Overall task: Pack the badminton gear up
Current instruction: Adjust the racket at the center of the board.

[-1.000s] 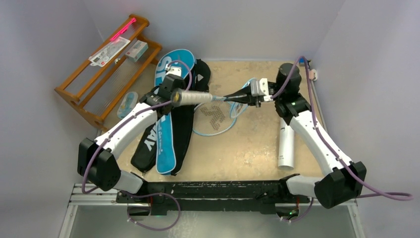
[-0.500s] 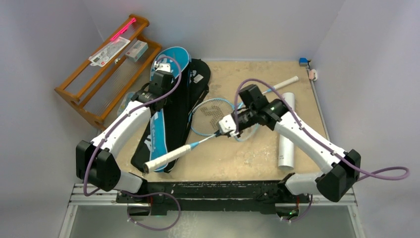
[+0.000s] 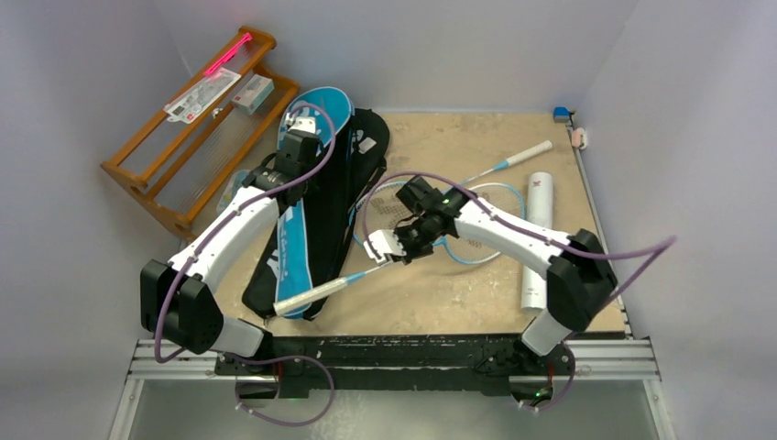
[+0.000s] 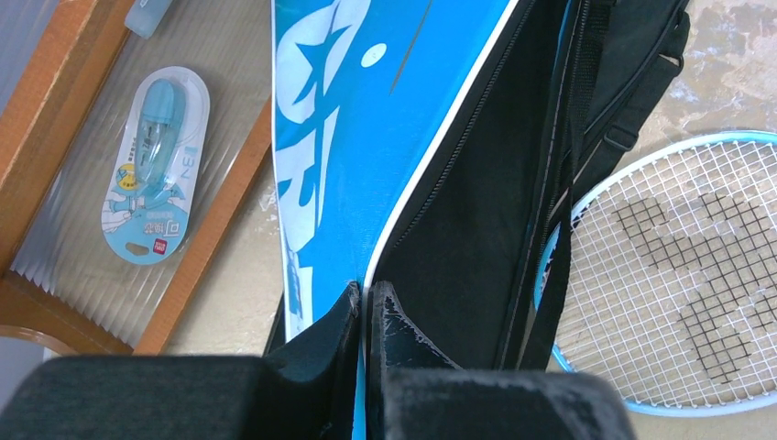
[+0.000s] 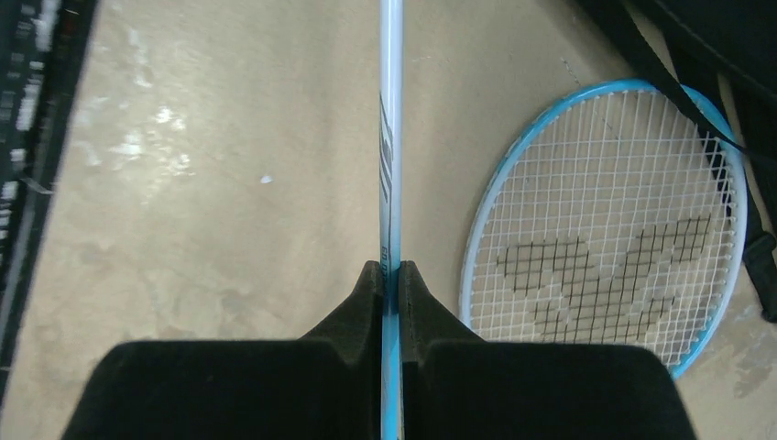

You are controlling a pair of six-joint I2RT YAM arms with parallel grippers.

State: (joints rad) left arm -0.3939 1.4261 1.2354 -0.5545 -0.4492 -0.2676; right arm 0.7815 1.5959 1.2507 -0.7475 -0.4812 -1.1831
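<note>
The right claw point(image 5: 391, 280) is clamped on the thin, glossy light-blue shaft of a racket point(image 3: 311, 293). The racket's white wrapped grip reaches over the narrow end of the blue cover point(image 3: 318, 124); whether it rests there I cannot tell. The left claw point(image 4: 365, 302), its black padded fingers point(image 4: 325, 335) pressed together, pinches that cover's white-piped edge. The black cover point(image 3: 355, 174) lies against the blue one on the right; both are smooth fabric, racket-shaped, with zips. A second racket point(image 5: 605, 229), an oval blue rim with white strings and a dark V mark, lies flat mid-table just beside the black cover. The tube point(image 3: 534, 243), a smooth white cylinder, lies along the right edge. Against half a second ago the right arm point(image 3: 513, 234) has folded inward, its claw is nearer the covers, and the tube is still partly covered; the left arm point(image 3: 229, 229) has not moved. The table point(image 3: 458, 302) is mottled sandy tan. A wooden rack point(image 3: 137, 174) bearing packets point(image 3: 202, 92) stands at the left, and pale grey walls point(image 3: 412, 46) close it in.
</note>
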